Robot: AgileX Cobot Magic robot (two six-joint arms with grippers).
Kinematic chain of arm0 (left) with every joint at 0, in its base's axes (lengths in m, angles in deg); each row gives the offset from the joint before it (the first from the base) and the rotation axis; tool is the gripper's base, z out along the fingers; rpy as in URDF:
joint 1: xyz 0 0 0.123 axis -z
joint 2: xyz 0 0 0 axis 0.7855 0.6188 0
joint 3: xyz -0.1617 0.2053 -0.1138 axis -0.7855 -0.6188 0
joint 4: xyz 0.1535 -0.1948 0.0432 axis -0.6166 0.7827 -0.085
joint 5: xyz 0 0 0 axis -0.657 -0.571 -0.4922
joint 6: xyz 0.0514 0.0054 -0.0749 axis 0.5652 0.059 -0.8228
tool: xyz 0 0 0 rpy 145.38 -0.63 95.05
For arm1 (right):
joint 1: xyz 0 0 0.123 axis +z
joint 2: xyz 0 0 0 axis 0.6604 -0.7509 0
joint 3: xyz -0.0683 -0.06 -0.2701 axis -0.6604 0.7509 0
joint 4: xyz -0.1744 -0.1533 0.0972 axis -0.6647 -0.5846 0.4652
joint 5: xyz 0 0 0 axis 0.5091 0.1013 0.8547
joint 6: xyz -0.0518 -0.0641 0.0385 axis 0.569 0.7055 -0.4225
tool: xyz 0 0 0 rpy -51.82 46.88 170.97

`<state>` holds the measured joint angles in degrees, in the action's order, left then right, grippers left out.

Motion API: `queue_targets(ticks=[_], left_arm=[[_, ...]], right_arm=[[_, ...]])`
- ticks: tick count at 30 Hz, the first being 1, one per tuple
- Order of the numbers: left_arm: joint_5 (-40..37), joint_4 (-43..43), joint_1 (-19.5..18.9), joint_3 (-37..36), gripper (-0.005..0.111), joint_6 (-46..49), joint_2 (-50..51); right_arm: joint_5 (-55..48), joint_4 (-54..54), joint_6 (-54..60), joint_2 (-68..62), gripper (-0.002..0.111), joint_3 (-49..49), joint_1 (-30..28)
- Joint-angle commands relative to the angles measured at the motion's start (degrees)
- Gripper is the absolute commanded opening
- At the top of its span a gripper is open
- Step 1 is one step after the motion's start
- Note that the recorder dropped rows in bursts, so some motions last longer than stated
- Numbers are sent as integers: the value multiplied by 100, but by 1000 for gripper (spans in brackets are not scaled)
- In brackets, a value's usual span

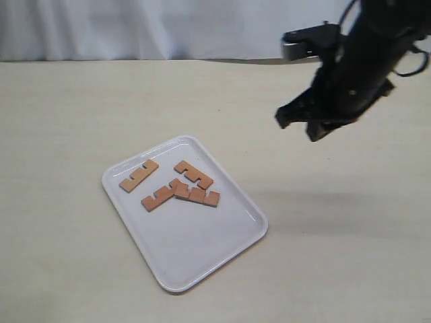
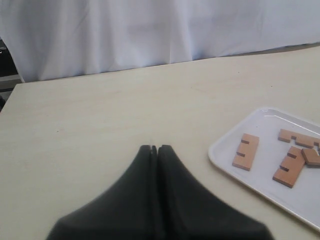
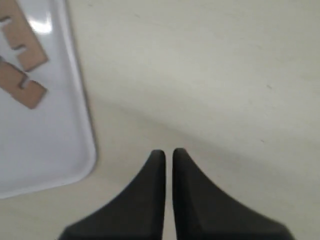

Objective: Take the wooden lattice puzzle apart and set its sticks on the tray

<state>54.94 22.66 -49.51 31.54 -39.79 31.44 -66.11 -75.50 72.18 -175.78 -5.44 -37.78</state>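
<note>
No assembled lattice puzzle shows. Its sticks lie apart as four reddish-brown notched slats on the white tray (image 1: 195, 249): one at the left (image 1: 139, 175), one at the back (image 1: 194, 173), and two touching in the middle (image 1: 160, 197) (image 1: 199, 195). My right gripper (image 1: 297, 126) hangs high above the table, right of the tray, empty, with only a thin slit between its fingers (image 3: 169, 151). The right wrist view catches the tray's corner (image 3: 45, 150) and two slats (image 3: 22, 40). My left gripper (image 2: 154, 147) is shut and empty, with the tray (image 2: 265, 192) and slats (image 2: 246, 151) off to its side.
The pale wooden table (image 1: 81, 108) spreads all round the tray. A white curtain (image 1: 135, 27) closes off the far edge. The left arm does not show in the exterior view.
</note>
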Motion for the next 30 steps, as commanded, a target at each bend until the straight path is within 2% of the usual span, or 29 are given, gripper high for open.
queue_targets(ticks=[1,4,5,6,8,10,19,25,30], left_arm=[[98,1,47,-10,0,2,-12],[98,1,47,-10,0,2,-12],[98,1,47,-10,0,2,-12],[98,1,47,-10,0,2,-12],[98,1,47,-10,0,2,-12],[98,1,47,-10,0,2,-12],[98,1,47,-10,0,2,-12],[98,1,47,-10,0,2,-12],[98,1,47,-10,0,2,-12]], right_arm=[[565,-52,12,1243,5,936,-928],[1512,-52,-75,2421,5,1891,-1632],[2340,-11,-230,3183,5,2576,-1784],[2754,-11,-288,3511,5,2895,-1799],[4402,-11,-435,4895,5,4256,-1799],[5289,-11,-648,5952,5,4917,-1799],[5693,58,-833,8805,5,5557,-1799],[5573,16,-833,9659,5,5597,-1783],[5537,-11,-833,9659,5,5558,-1514]])
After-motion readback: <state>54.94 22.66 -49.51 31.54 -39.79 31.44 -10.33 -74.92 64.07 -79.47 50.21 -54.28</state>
